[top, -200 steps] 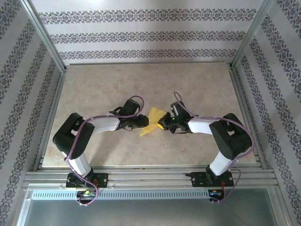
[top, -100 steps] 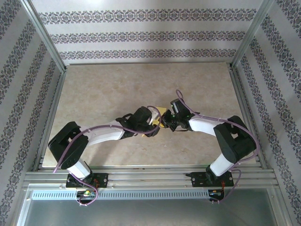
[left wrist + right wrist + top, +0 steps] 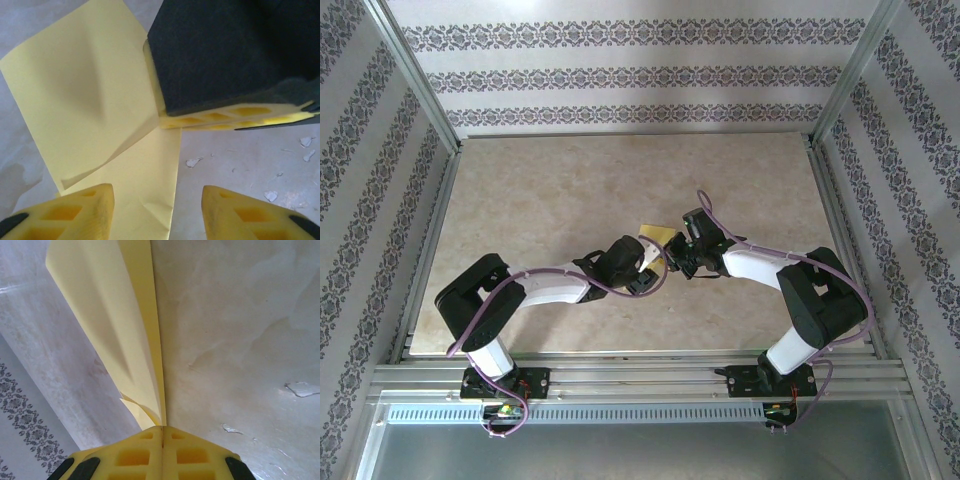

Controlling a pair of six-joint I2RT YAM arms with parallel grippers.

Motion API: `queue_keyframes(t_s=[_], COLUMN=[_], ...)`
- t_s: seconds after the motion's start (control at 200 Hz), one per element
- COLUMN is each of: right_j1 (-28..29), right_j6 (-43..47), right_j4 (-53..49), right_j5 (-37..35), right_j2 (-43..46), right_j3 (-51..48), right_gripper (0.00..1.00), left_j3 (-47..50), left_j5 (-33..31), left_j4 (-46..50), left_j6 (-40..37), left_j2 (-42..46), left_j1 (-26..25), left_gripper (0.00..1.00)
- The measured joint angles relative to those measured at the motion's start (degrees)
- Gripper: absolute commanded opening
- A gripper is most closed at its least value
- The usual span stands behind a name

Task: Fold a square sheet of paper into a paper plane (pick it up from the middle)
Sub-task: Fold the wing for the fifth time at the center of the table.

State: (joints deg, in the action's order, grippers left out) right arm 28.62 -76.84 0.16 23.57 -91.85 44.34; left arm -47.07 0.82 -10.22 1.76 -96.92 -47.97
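The square sheet of paper (image 3: 656, 235) is yellow, folded over on itself, and held partly off the table at its middle. My right gripper (image 3: 162, 429) is shut on one edge of it, and the doubled sheet (image 3: 112, 315) stands up away from those fingers. In the left wrist view the right gripper's fingers (image 3: 225, 65) pinch the sheet (image 3: 85, 100) from the upper right. My left gripper (image 3: 157, 215) is open, and the sheet's lower flap lies between its yellow fingertips (image 3: 75, 215) without being clamped. From above, the left gripper (image 3: 648, 262) sits close beside the right gripper (image 3: 672, 262).
The marble-patterned table (image 3: 570, 190) has small white flecks (image 3: 192, 162) near the paper. Patterned walls and aluminium posts (image 3: 415, 75) close in three sides. A metal rail (image 3: 640, 375) runs along the near edge by the arm bases.
The left arm turned its gripper and opened it wider at the paper by the right gripper. The right gripper stayed shut on the sheet, which now shows less from above.
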Motion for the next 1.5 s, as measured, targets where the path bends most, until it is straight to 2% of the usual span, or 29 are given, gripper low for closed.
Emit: queue_keyframes(t_s=[0.265,0.655,0.959,1.089,1.234,1.499], right_j1=[-0.4,-0.4,-0.4,-0.4,-0.8,-2.5], right_j6=[0.0,-1.5,-2.9,-3.2,-3.7,-2.8], right_j4=[0.2,0.5,0.5,0.7,0.9,0.5], right_j5=[0.1,1.0,2.0,2.5,2.7,2.7], right_j2=[0.0,0.0,0.0,0.0,0.0,0.9], right_j3=[0.0,0.0,0.0,0.0,0.0,0.0], right_gripper=[0.0,0.01,0.03,0.06,0.17,0.55], left_j3=[6.3,5.6,3.9,3.9,3.9,4.3], left_j5=[-0.9,-0.9,-1.1,-1.3,-1.3,-1.3], left_j4=[-2.5,-5.7,-7.0,-7.0,-7.4,-7.5], left_j6=[0.0,-0.1,-0.4,-0.5,-0.8,-0.7], left_j2=[1.0,0.2,-2.2,-2.3,-2.3,-2.3], left_j1=[0.0,0.0,0.0,0.0,0.0,0.1], left_gripper=[0.46,0.47,0.36,0.27,0.21,0.14])
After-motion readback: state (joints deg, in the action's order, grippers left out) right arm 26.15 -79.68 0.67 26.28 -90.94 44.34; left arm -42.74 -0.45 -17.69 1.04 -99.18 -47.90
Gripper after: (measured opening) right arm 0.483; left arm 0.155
